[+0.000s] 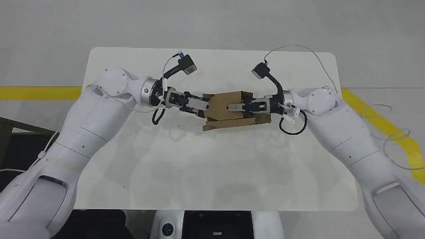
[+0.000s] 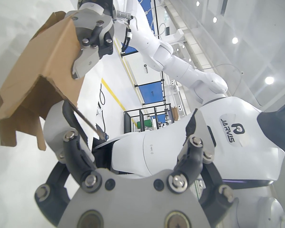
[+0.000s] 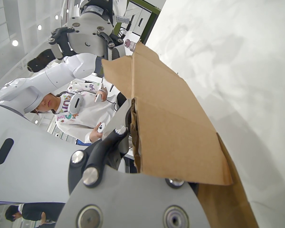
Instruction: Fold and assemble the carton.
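A brown cardboard carton [image 1: 229,111], partly folded with loose flaps, is over the middle of the white table [image 1: 133,172]. My right gripper [image 1: 240,107] comes in from the right and is shut on one carton panel [image 3: 171,124]. One of its fingers [image 2: 83,62] lies flat on the outside of the carton [image 2: 38,72], and the other is hidden. My left gripper [image 1: 199,104] is at the carton's left end with its jaws wide open. One of its fingers [image 2: 70,122] sits under a flap edge, and the other stands free.
Bare white tabletop surrounds the carton on every side. Yellow floor tape [image 1: 40,93] runs past both table ends. A loose cable [image 1: 312,52] arcs over the far right of the table.
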Tool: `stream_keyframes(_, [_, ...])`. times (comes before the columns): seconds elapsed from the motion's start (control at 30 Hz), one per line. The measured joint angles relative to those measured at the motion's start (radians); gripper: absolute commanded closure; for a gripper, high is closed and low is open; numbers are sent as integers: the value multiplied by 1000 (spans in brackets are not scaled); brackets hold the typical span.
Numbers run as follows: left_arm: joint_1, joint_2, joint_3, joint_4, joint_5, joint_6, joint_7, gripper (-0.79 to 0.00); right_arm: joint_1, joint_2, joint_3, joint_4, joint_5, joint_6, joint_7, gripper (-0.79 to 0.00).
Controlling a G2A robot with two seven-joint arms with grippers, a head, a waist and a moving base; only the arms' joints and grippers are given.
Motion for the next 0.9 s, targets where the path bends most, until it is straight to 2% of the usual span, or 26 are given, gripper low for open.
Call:
stream_keyframes(0.23, [9, -6, -6, -32, -3, -1, 1, -785, 3, -7, -5, -5, -4, -7, -7, 0])
stream_keyframes(0.9, [-45, -53, 55, 10, 42, 16, -16, -785, -7, -14, 4, -32, -26, -7, -7, 0])
